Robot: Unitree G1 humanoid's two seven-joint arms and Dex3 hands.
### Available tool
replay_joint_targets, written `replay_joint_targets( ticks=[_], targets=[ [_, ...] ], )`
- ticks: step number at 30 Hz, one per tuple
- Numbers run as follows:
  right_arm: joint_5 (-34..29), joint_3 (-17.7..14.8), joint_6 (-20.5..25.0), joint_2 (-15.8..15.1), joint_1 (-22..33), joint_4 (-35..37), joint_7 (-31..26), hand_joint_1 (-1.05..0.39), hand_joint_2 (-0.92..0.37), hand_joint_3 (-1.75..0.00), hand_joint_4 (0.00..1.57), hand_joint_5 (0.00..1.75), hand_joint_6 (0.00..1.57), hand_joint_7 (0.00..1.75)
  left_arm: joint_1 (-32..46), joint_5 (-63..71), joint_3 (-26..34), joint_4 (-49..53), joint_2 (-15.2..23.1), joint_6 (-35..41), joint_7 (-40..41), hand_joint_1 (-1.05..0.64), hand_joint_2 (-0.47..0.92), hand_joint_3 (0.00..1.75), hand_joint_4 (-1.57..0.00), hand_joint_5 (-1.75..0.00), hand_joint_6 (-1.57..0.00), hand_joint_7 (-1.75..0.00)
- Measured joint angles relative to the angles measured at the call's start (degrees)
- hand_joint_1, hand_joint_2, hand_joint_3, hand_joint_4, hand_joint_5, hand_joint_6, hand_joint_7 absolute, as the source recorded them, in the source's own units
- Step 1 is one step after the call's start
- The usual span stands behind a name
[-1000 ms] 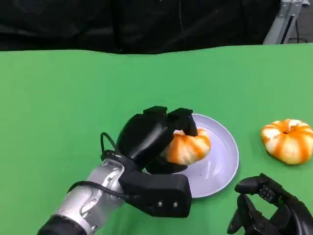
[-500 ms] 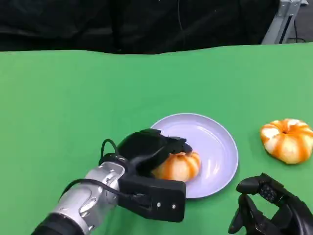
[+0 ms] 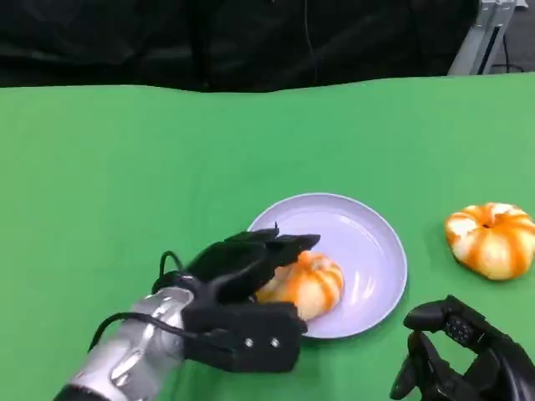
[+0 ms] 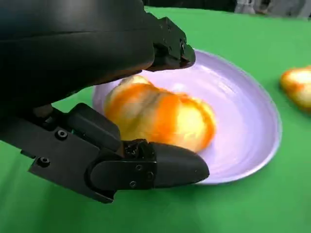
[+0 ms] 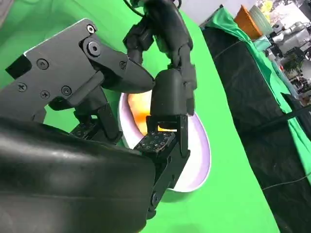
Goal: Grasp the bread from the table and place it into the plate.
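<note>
Bread lies on plate, near-left part, close to rim. Left hand fingers apart around it, loosely cupping, contact unclear. Judgement: spread wider, withdraw straight back without nudging bread. Right hand idle, fingers closed, low over counter.

No text, label, brand, number or sign can be read in any of the views.
</note>
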Motion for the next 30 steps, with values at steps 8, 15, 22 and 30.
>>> replay_joint_targets(
  ticks=[8, 15, 22, 30],
  targets=[
    [-0.06, 0.24, 0.24, -0.03, 0.24, -0.43, -0.04, -0.16, -0.54, -1.09, 0.92, 1.58, 0.82, 1.39, 10.33, -22.72, 12.49, -12.35, -5.98, 2.88, -3.35, -0.06, 0.92, 0.53, -0.87, -0.27, -0.85, -0.16],
    [-0.11, 0.56, 0.38, -0.03, 0.63, -0.66, -0.20, -0.17, -0.54, -1.10, 0.93, 1.57, 0.83, 1.39, 16.14, -42.62, 20.45, -20.48, -6.27, 10.72, -12.98, -0.07, 0.48, 1.42, -0.97, -1.67, -0.86, -1.60],
    [-0.12, 0.61, 1.02, -0.09, 0.42, -0.79, -0.71, -0.17, -0.52, -1.12, 0.93, 1.57, 0.83, 1.40, 20.18, -53.32, 25.21, -28.23, -3.70, 23.38, -17.19, -0.10, 0.46, 1.44, -0.97, -1.75, -0.83, -1.72],
    [-0.15, -0.38, 1.46, -0.81, -1.48, -0.28, -0.96, -0.16, -0.51, -1.15, 0.93, 1.58, 0.83, 1.40, 35.56, -73.29, 39.00, -35.86, 7.87, 42.19, -28.12, -0.17, 0.53, 1.16, -0.94, -1.75, -0.83, -1.72]
  ],
)
